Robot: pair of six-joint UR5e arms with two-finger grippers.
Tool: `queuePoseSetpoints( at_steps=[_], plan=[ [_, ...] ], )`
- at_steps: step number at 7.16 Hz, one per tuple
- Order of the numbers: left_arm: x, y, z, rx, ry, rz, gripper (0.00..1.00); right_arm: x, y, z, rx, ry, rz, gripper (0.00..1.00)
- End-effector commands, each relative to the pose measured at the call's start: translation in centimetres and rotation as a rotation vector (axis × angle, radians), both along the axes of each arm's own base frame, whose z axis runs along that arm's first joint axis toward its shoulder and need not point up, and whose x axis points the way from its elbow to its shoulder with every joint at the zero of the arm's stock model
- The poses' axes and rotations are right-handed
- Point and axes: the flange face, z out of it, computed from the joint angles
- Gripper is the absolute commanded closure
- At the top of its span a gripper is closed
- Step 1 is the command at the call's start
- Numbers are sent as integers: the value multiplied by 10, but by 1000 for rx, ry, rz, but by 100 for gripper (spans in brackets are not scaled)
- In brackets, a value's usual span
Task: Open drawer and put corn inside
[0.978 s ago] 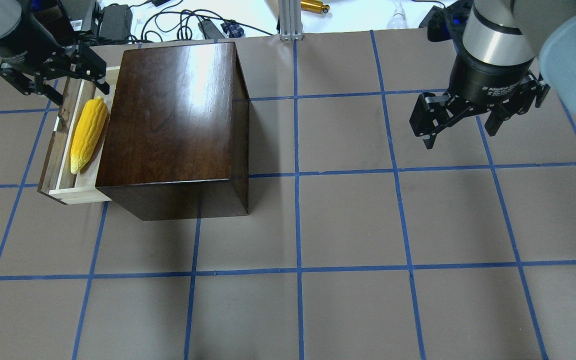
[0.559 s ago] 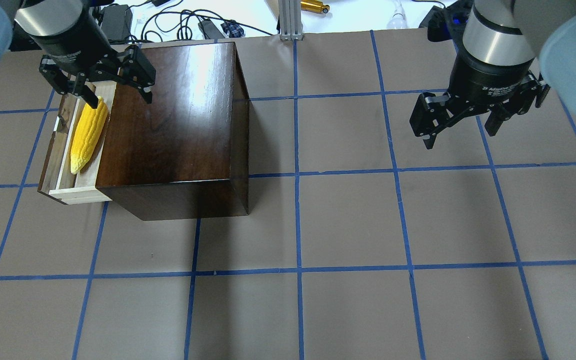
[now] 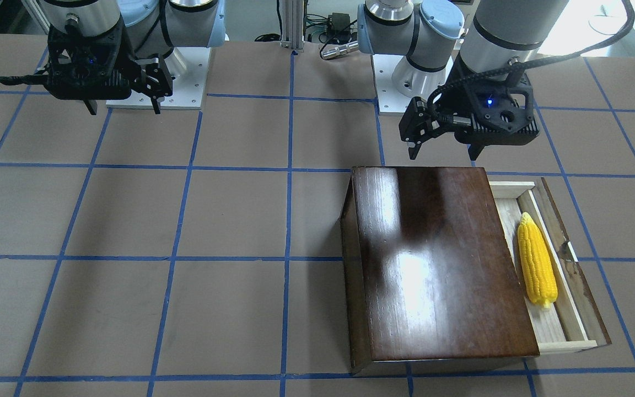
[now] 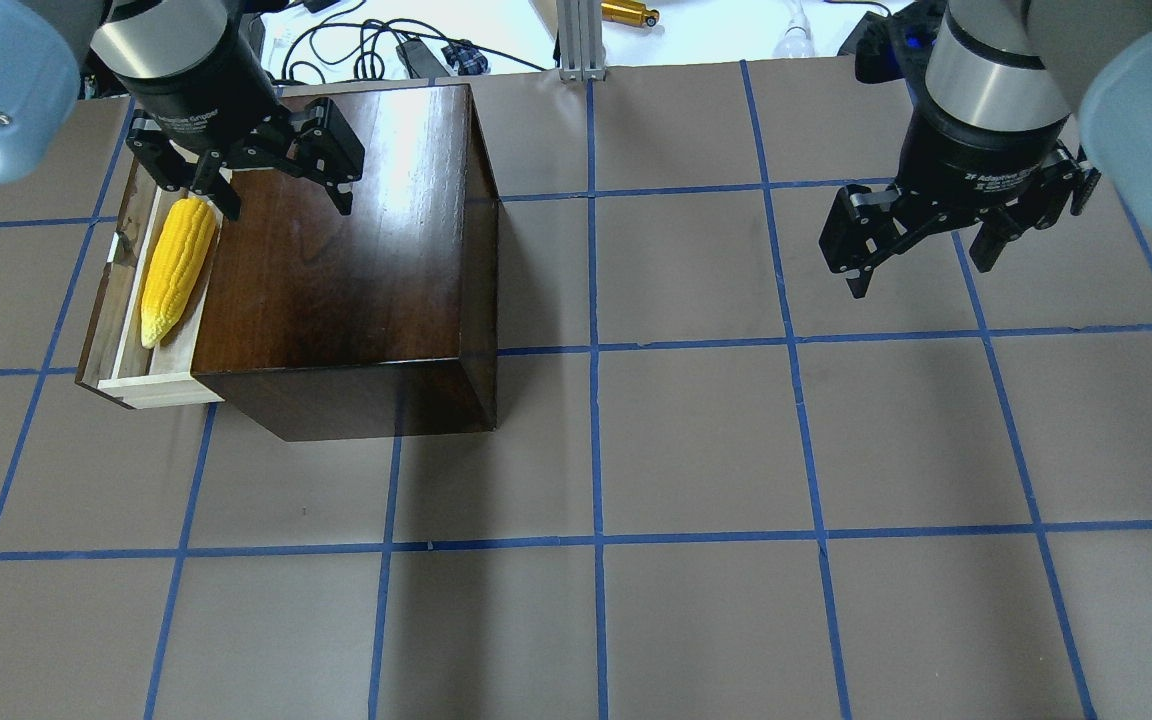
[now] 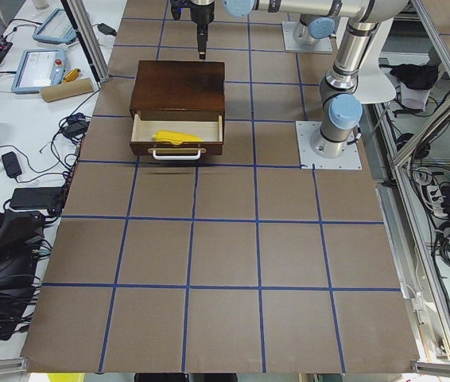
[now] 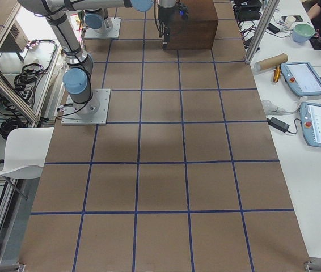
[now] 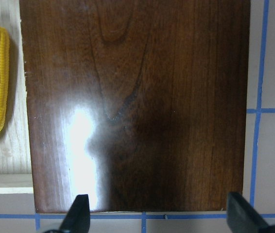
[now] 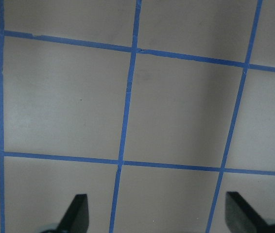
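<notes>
From the overhead view, nearest lies bare worktop [image 4: 696, 440]. Next comes the drawer [image 4: 156, 385], pulled out of the left side of the dark box [image 4: 336, 300]. The corn [image 4: 176, 268] lies flat inside it, lengthwise, just beside the box wall, tapered end nearest.

Past that, the left gripper [image 4: 284, 203] hangs above the box's far end, jaws apart and holding nothing, both fingers well clear of the corn. Placing looks done, so the step in hand is probably clearing away. Doing it well means rising straight before travelling sideways (the open jaws hang well above the box) and touching neither cob nor drawer rim.

Well apart, the right gripper [image 4: 921, 275] hovers over bare worktop, jaws apart, empty.
</notes>
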Motion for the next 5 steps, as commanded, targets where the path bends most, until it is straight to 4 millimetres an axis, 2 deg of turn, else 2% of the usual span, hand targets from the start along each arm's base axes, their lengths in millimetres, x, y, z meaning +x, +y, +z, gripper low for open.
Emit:
queuePoseSetpoints(
  at_steps=[1, 5],
  plan=[
    [0, 7, 5, -4, -2, -17, 0, 0, -1, -1, 1, 2, 0, 0],
    [0, 9, 5, 0, -2, -17, 0, 0, 0, 0, 0, 2, 0, 0]
  ],
)
